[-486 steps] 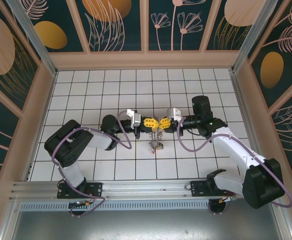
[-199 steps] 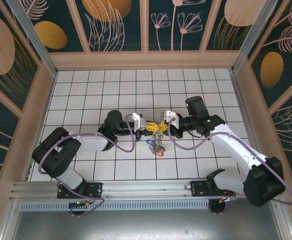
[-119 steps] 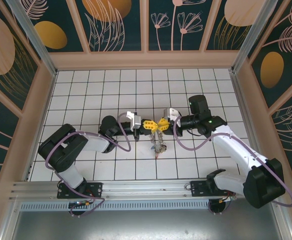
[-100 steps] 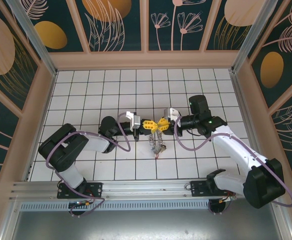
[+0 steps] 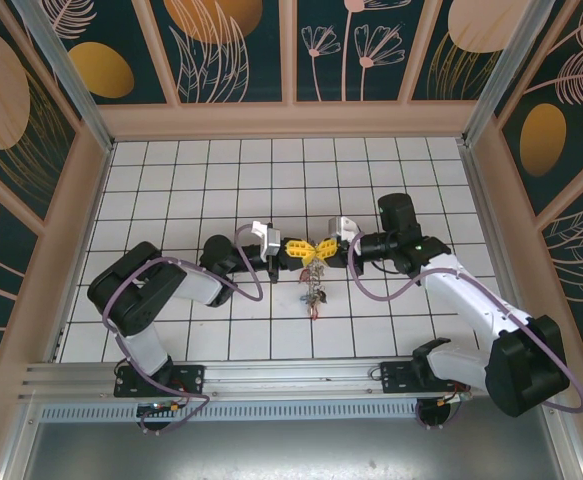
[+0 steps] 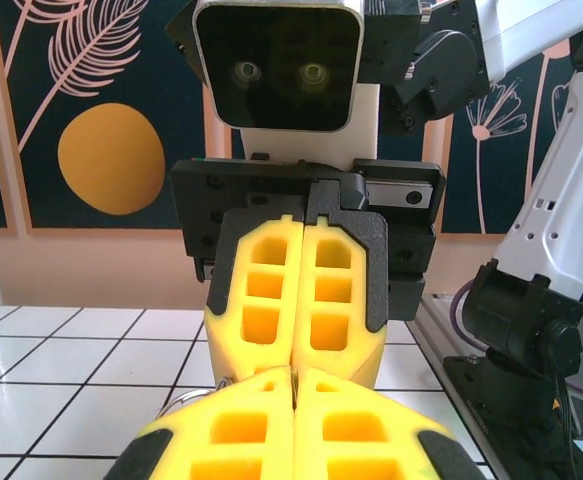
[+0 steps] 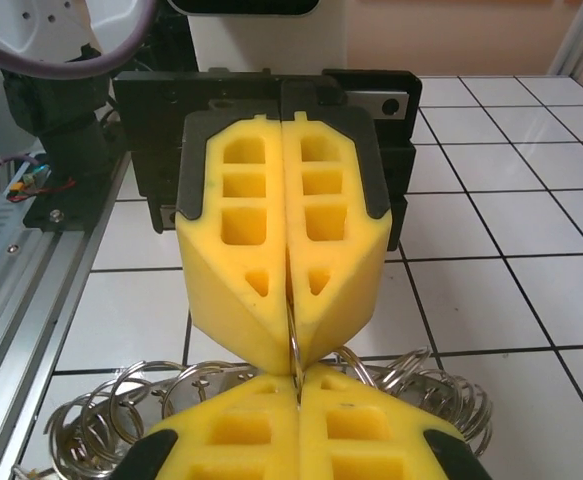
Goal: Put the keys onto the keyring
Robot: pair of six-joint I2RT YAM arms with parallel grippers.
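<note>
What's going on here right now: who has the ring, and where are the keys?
The two arms meet tip to tip over the middle of the tiled table. The left gripper and right gripper are both shut. The right wrist view shows a thin metal edge of the keyring pinched in the seam of their yellow fingers. The keys hang in a bunch on small rings just below the grippers.
</note>
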